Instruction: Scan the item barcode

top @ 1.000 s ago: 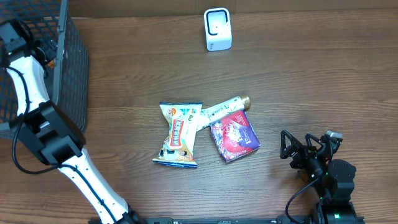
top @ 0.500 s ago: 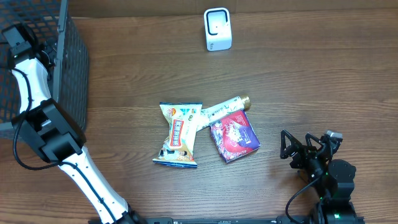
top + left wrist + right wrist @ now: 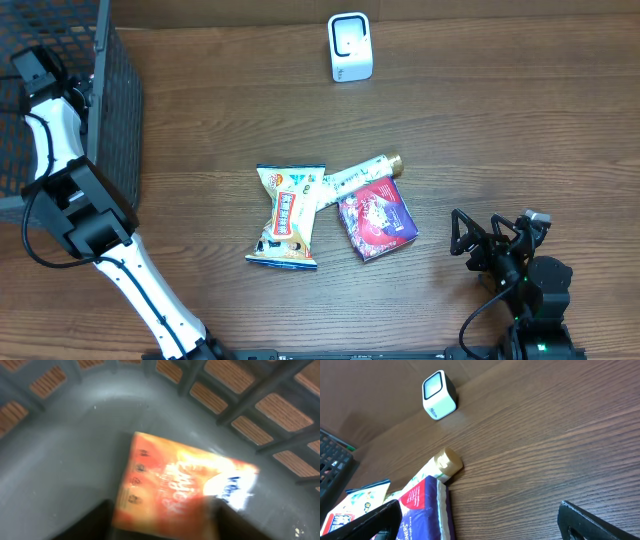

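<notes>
In the left wrist view an orange packet (image 3: 180, 487) lies on the grey floor of the basket (image 3: 60, 445), blurred. My left gripper (image 3: 162, 522) has a dark finger on each side of the packet's near end; the blur hides whether they press on it. The white barcode scanner (image 3: 350, 47) stands at the back of the table and also appears as a scanner (image 3: 439, 395) in the right wrist view. My right gripper (image 3: 480, 242) rests open near the front right, with nothing between its fingers.
On the table's middle lie a yellow snack bag (image 3: 288, 217), a cream tube (image 3: 360, 172) and a purple and red pack (image 3: 375, 220). The dark mesh basket (image 3: 115, 110) stands at the far left. The purple pack (image 3: 422, 510) lies just left of my right gripper.
The left arm has shifted slightly toward the front and right at the basket. The right arm and the table items have not moved.
</notes>
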Available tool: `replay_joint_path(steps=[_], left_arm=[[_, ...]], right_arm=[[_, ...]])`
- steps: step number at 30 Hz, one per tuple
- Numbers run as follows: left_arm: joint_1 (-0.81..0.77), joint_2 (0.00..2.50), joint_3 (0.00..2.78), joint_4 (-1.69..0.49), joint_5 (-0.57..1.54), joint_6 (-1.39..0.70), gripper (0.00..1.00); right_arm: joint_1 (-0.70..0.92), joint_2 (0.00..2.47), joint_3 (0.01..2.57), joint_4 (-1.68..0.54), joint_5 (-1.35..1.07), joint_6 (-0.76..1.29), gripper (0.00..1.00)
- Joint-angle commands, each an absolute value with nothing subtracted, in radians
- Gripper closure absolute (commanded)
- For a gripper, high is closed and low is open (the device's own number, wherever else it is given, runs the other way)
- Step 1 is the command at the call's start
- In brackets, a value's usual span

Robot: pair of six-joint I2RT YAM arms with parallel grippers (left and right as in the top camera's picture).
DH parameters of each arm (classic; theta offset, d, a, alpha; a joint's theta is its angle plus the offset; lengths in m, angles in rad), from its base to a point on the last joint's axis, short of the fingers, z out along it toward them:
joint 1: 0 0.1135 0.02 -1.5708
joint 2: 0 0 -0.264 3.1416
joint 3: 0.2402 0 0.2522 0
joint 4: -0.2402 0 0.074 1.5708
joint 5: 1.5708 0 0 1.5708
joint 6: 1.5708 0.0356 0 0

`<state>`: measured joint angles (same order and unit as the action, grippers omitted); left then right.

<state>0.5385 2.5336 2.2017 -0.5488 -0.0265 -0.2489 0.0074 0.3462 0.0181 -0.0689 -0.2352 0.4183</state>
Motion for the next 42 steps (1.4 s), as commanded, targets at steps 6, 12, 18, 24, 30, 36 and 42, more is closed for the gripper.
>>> replay_joint_path(steps=[6,12,18,24,30,36,42], left_arm=[[0.534,2.561,2.204,-0.573,-0.025,-0.251,0.96],[0.534,2.539,2.244,-0.673,-0.025,-0.251,0.96],[0.537,2.469,2.388,-0.844,-0.028,-0.247,0.96],[0.538,2.371,2.549,-0.997,-0.064,-0.247,0.96],[0.538,2.311,2.574,-1.059,-0.063,-0.251,0.96],[0.539,2.376,2.572,-0.987,-0.063,-0.252,0.12],[0.539,2.487,2.572,-0.842,-0.045,-0.263,0.00]], right_arm=[[0.011,0.344,0.008,-0.062,-0.230,0.420,0.00],[0.011,0.344,0.008,-0.062,-0.231,0.420,0.00],[0.011,0.344,0.008,-0.062,-0.242,0.420,0.00],[0.011,0.344,0.008,-0.062,-0.242,0.420,0.00],[0.011,0.344,0.008,-0.062,-0.241,0.420,0.00],[0.011,0.344,0.008,-0.062,-0.241,0.419,0.00],[0.011,0.344,0.008,-0.062,-0.241,0.420,0.00]])
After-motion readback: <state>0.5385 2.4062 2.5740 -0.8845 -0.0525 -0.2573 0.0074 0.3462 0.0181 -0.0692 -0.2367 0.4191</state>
